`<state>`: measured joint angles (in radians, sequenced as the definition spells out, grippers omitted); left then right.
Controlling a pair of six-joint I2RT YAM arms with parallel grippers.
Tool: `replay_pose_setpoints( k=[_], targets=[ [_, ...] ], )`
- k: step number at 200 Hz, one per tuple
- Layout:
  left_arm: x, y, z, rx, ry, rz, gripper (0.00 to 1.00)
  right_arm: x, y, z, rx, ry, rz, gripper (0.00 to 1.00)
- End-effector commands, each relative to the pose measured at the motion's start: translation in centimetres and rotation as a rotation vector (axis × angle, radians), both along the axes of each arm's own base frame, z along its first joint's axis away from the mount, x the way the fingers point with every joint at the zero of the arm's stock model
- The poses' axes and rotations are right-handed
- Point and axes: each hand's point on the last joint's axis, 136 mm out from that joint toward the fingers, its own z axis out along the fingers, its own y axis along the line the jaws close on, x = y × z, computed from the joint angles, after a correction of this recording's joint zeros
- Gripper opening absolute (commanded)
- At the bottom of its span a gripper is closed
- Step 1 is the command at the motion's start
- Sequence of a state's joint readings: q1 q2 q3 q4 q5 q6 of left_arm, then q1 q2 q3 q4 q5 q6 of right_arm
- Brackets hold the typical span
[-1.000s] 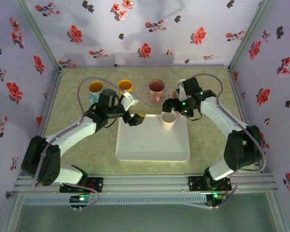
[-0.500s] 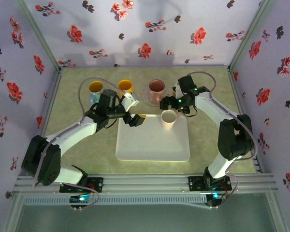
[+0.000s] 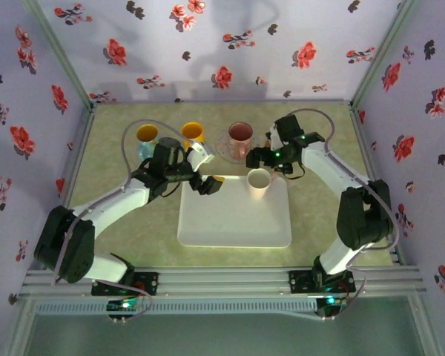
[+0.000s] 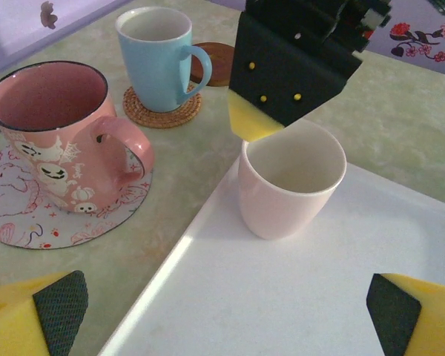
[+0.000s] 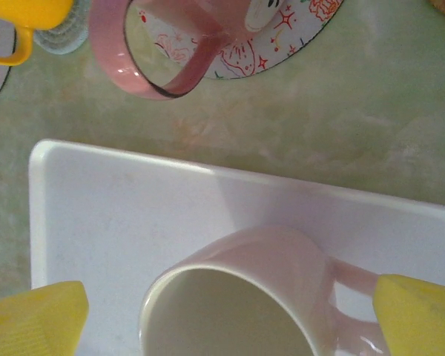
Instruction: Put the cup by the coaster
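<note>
A pale pink cup (image 3: 259, 182) stands upright at the far right corner of the white tray (image 3: 233, 222). My right gripper (image 3: 267, 159) hovers over its far rim, open, and its yellow fingers (image 5: 33, 319) flank the cup (image 5: 245, 304) without closing on it. In the left wrist view its black body and a yellow pad sit just above the cup (image 4: 291, 182). My left gripper (image 3: 210, 183) is open and empty at the tray's far left edge, facing the cup. A bare brown coaster (image 4: 216, 63) lies behind the blue mug (image 4: 157, 63).
A pink patterned mug (image 3: 240, 136) sits on a round printed mat (image 4: 30, 222) just beyond the tray. The blue mug rests on a woven coaster (image 4: 163, 115). A yellow cup and a light blue cup with a yellow inside stand at the back left. Flowered walls close in the sides.
My right wrist has shifted slightly toward the back and its elbow has swung inward. The cup and the left arm have stayed where they were.
</note>
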<state>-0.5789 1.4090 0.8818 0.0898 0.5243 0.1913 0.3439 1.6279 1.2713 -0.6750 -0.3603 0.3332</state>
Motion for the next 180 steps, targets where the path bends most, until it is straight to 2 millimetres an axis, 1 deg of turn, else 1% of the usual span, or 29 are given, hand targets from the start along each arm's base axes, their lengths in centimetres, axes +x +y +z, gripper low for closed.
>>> replay_pose_setpoints(
  k=[1, 19, 32, 86, 106, 128, 180],
  targets=[
    [0.2, -0.7, 1.1, -0.01, -0.04, -0.024, 1.0, -1.7, -0.4, 0.1, 0.008, 0.035, 0.008, 1.0],
    [0.1, -0.7, 1.1, -0.011, -0.039, -0.024, 1.0, -2.0, -0.6, 0.0, 0.001, 0.039, 0.008, 1.0],
    [0.1, -0.6, 1.1, -0.01, -0.039, -0.025, 1.0, -1.8, -0.8, 0.0, -0.012, 0.024, 0.002, 1.0],
    [0.0, -0.6, 1.1, -0.007, -0.038, -0.024, 1.0, 0.9, -0.5, 1.1, -0.028, -0.061, 0.013, 1.0],
    [0.1, -0.6, 1.0, -0.006, -0.037, -0.023, 1.0, 1.5, -0.2, 1.2, -0.034, -0.07, 0.027, 1.0],
    [0.1, -0.6, 0.9, -0.005, -0.03, -0.021, 1.0, 2.1, -0.1, 0.6, -0.04, -0.064, 0.034, 1.0],
    [0.3, -0.7, 0.7, 0.001, -0.026, -0.022, 1.0, 2.6, 0.5, -1.6, -0.035, -0.013, 0.033, 1.0]
  ],
)
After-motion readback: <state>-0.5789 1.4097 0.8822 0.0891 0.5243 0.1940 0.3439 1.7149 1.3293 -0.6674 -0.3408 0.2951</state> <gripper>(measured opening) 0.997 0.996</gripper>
